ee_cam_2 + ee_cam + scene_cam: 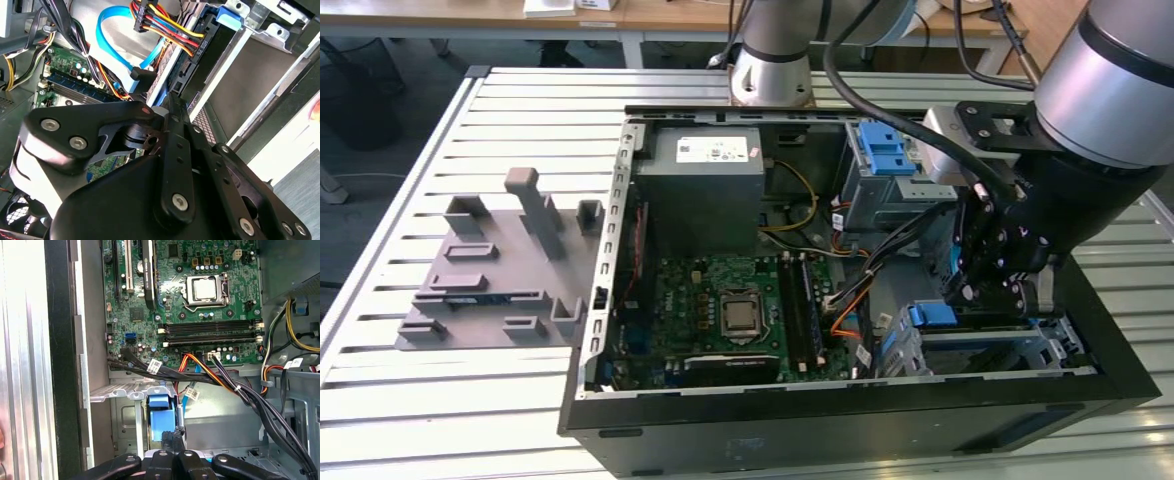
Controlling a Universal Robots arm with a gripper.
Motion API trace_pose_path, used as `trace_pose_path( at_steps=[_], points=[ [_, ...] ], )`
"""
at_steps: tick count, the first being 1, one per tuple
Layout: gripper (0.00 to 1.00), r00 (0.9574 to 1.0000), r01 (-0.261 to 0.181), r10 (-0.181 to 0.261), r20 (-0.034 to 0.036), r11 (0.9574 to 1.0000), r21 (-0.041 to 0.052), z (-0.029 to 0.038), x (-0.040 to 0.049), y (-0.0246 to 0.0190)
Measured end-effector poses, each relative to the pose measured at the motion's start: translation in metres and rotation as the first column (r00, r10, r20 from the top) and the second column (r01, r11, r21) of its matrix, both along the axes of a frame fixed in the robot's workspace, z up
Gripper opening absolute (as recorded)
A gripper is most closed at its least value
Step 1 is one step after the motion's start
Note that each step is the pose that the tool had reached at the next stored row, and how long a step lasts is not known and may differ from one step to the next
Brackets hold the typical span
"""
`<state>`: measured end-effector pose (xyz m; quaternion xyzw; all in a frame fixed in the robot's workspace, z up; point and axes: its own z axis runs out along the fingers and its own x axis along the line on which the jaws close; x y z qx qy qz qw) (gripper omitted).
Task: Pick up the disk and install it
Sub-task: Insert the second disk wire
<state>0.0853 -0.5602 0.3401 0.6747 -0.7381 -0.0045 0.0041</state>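
The disk (931, 315) stands on edge in the silver drive bay at the case's front corner, on the exterior view's right, with its blue carrier frame showing. In the first wrist view its blue end (161, 422) sits down between the bay's metal walls. My black gripper (1007, 298) reaches down into that bay from above. Its two fingers stand close together on the disk's edge (172, 442). Most of the disk's body is hidden by the bay and my gripper.
The open computer case (854, 425) lies on a slatted metal table. Inside are a green motherboard (734, 310), a grey power-supply box (707, 165) and an upper cage with a blue latch (887, 150). Cable bundles (225, 385) run beside the bay. A grey fixture plate (494, 270) lies left.
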Motion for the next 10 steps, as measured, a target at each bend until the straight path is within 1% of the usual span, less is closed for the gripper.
trace_pose_path(
  at_steps=[5, 10],
  points=[
    [0.11, 1.0, 0.0, 0.0, 0.0, 1.0, 0.0001, 0.0, 0.0001, 0.0],
    [0.11, 1.0, 0.0, 0.0, 0.0, 1.0, 0.0, 0.0024, 0.0001, 0.0]
  ],
)
